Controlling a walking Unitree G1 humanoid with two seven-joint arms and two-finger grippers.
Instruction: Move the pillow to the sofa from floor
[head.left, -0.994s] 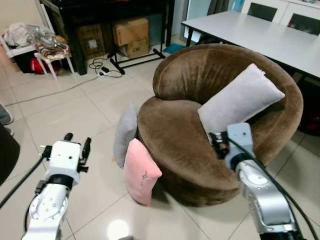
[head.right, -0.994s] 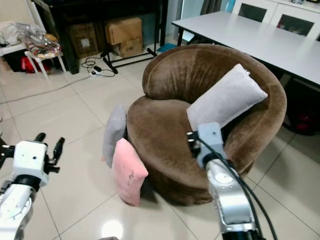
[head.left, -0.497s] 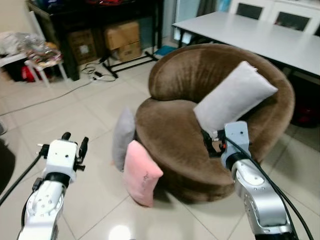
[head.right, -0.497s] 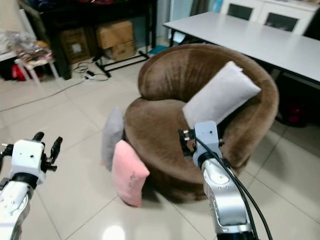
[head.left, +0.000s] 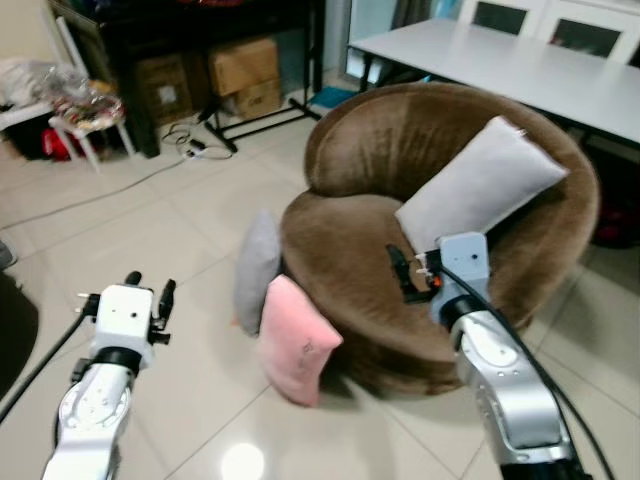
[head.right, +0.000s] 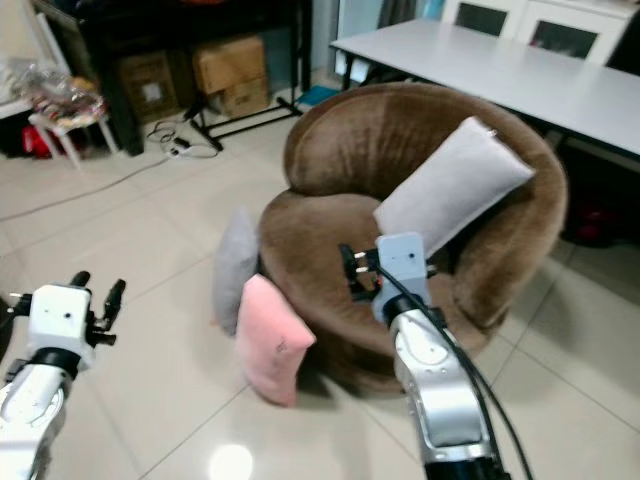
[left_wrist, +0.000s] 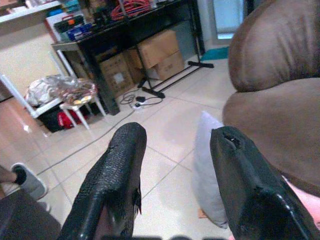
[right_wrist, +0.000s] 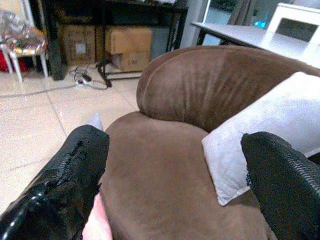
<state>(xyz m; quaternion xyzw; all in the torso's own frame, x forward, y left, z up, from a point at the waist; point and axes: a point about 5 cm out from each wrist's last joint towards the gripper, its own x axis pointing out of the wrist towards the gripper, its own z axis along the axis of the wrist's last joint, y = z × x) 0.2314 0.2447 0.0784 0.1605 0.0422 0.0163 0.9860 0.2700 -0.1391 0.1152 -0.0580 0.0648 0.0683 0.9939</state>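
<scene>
While leaning on round velvety sofa (head.left: 380, 300), plump pink pillow (head.left: 295, 340) touches glossy tile.

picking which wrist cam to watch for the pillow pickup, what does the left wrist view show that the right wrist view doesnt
Left wrist view alone: a shoe on the tiles and the left gripper, fingers apart. Right wrist view alone: the light grey pillow lying on the sofa seat, the white table and the right gripper, fingers spread wide. Both: the brown sofa, the grey floor pillow leaning against it, and cardboard boxes under the black stand.
</scene>
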